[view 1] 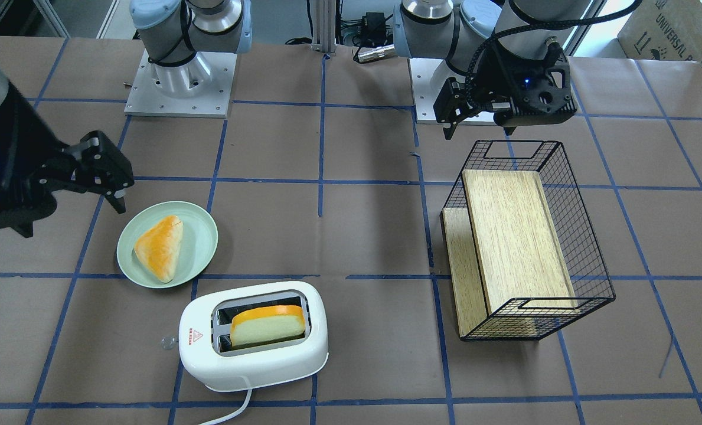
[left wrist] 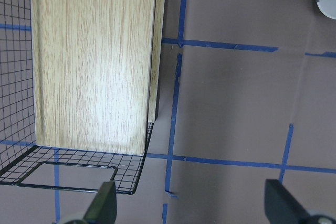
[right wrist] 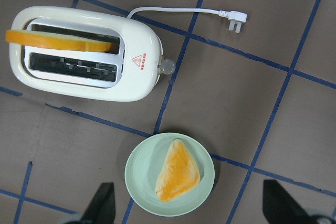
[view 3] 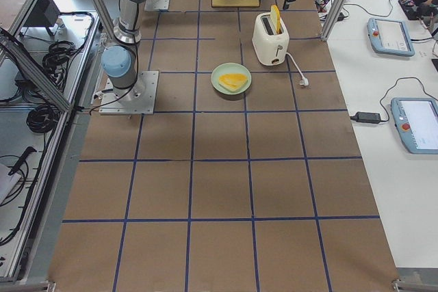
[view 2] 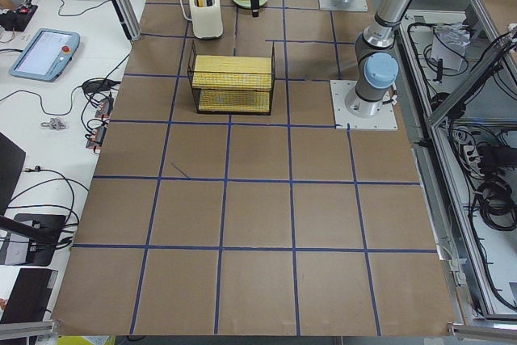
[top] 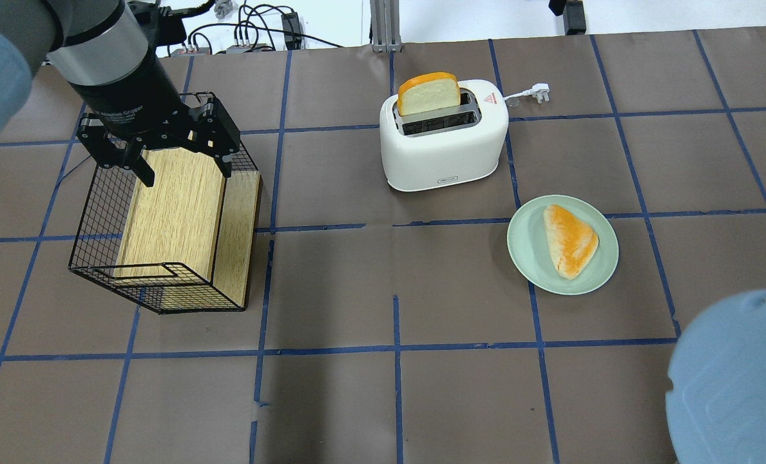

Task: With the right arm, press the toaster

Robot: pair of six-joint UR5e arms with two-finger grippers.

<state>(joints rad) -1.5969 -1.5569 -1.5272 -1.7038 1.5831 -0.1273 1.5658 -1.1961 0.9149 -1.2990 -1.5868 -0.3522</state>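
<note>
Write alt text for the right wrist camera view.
Looking straight down, a white toaster with one bread slice standing in a slot; below it, a green plate holding a triangular bread piece. The open right gripper frames the bottom edge.

The table (top: pixel 421 290) is covered in brown paper and ruled into large squares by blue tape lines (top: pixel 331 227). A white toaster (top: pixel 444 138) stands on it towards the far side from the robot, sitting over one of those lines. Its white cord (right wrist: pixel 178 10) trails across the paper to a plug (right wrist: pixel 236 22) that lies loose. A pale green plate (top: pixel 524 251) rests near the toaster, not touching it. Well apart, on the robot's left, a black wire basket (top: pixel 99 212) sits on the paper. Two white mounting plates (view 1: pixel 221 94) (view 1: pixel 424 100) are bolted down at the robot's edge.
</note>
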